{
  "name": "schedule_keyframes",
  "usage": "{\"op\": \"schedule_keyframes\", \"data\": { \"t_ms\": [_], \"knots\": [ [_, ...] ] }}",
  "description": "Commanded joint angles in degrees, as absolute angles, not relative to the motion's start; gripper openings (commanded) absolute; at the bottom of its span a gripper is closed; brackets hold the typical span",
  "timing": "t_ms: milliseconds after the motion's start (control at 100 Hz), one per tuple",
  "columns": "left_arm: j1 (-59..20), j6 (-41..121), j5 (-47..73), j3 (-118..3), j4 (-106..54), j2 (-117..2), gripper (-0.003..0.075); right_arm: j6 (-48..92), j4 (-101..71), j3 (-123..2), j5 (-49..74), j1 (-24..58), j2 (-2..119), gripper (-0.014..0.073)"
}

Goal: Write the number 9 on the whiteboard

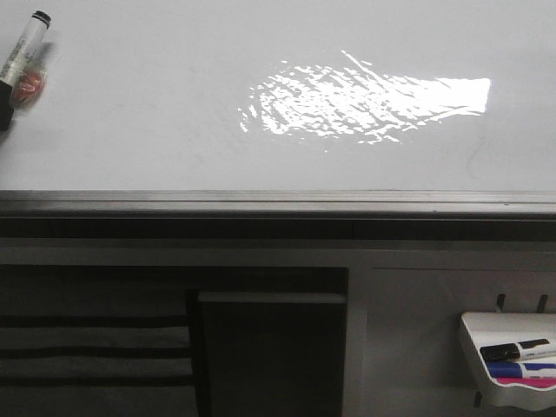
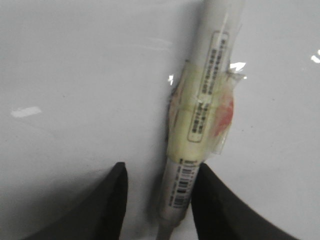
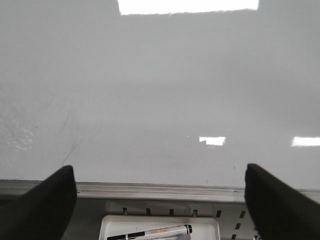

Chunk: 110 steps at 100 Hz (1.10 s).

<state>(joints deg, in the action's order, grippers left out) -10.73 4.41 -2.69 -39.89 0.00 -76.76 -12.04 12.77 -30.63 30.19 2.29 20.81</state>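
Observation:
The whiteboard (image 1: pixel 156 130) fills the upper part of the front view as a glossy white-grey sheet with a silver edge strip (image 1: pixel 278 201). No number 9 shows on it in any view. A white marker (image 1: pixel 22 52) with a black end and a band of yellowish tape lies tilted at the board's far left. In the left wrist view the marker (image 2: pixel 205 110) runs between the fingers of my left gripper (image 2: pixel 161 167). It rests against one finger (image 2: pixel 215 200), with a gap to the other, so the jaws stand open. My right gripper (image 3: pixel 159 169) is wide open and empty over the board's edge.
A small white tray (image 1: pixel 473 326) hangs below the board at the right, holding a black-and-white marker (image 1: pixel 519 350) and pink and blue ones (image 1: pixel 521 373). The tray (image 3: pixel 112 222) also shows under my right gripper. Strong glare (image 1: pixel 365 104) covers the board's middle.

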Motion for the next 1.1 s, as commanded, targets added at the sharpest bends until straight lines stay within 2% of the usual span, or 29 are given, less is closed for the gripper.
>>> {"op": "schedule_keyframes", "data": {
  "t_ms": [0,790,840,990,1090],
  "knots": [
    [-11.12,4.26,-7.13,-41.50,0.00,-75.61,0.0255,-11.46,13.24,-32.34,25.76,1.95,21.70,0.0605],
    [-14.49,4.26,-5.88,-41.50,5.43,-75.61,0.0218,-11.46,13.24,-32.34,25.76,1.95,21.70,0.0605],
    [-14.49,4.26,-5.63,-41.50,5.43,-75.61,0.0198,-11.46,13.24,-32.34,25.76,1.95,21.70,0.0605],
    [-14.49,4.26,-5.63,-41.50,5.03,-75.61,0.0059,-11.46,13.24,-32.34,25.76,1.95,21.70,0.0605],
    [-14.49,4.26,-5.63,-41.50,5.03,-75.61,-0.0001,-11.46,13.24,-32.34,26.01,1.95,21.70,0.0605]
  ]
}}
